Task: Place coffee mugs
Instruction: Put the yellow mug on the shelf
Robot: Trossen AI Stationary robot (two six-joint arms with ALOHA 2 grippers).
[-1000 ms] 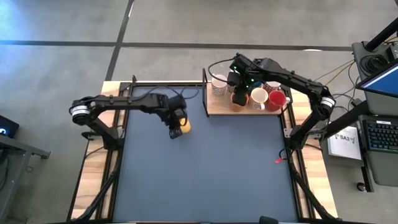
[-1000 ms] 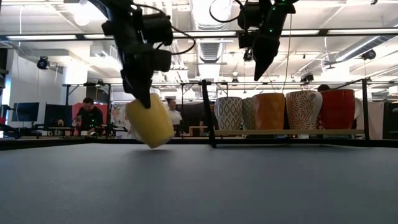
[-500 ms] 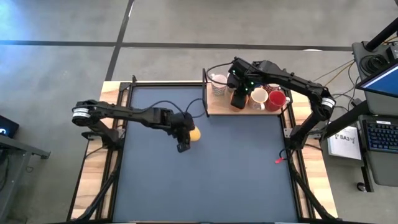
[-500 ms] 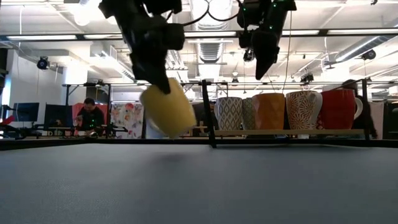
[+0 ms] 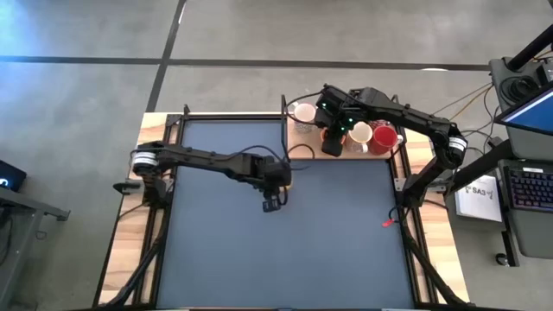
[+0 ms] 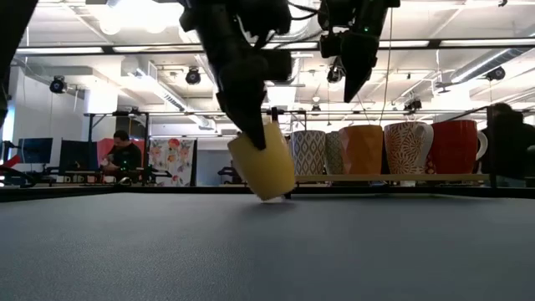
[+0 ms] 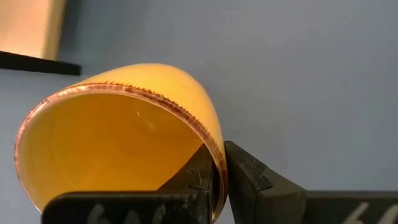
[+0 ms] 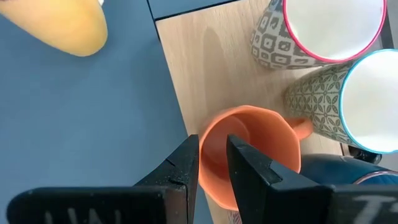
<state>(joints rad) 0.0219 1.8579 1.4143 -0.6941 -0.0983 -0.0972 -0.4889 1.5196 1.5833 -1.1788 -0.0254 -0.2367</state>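
Yellow mug [image 6: 262,167]: center of low view, tilted, base near dark mat [image 5: 285,250].
L gripper [image 7: 219,169]: clenched on its rim.
R gripper [image 8: 212,163]: upper right in high view, fingers narrowly apart above orange mug [image 8: 249,152] rim, on wooden tray [image 8: 205,68].
Patterned mugs [image 8: 323,34]: beside it on tray.

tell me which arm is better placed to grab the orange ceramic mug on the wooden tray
Right. The right gripper hangs directly over the orange ceramic mug on the wooden tray, fingers still above its rim. The left gripper is out over the mat, shut on the yellow mug.
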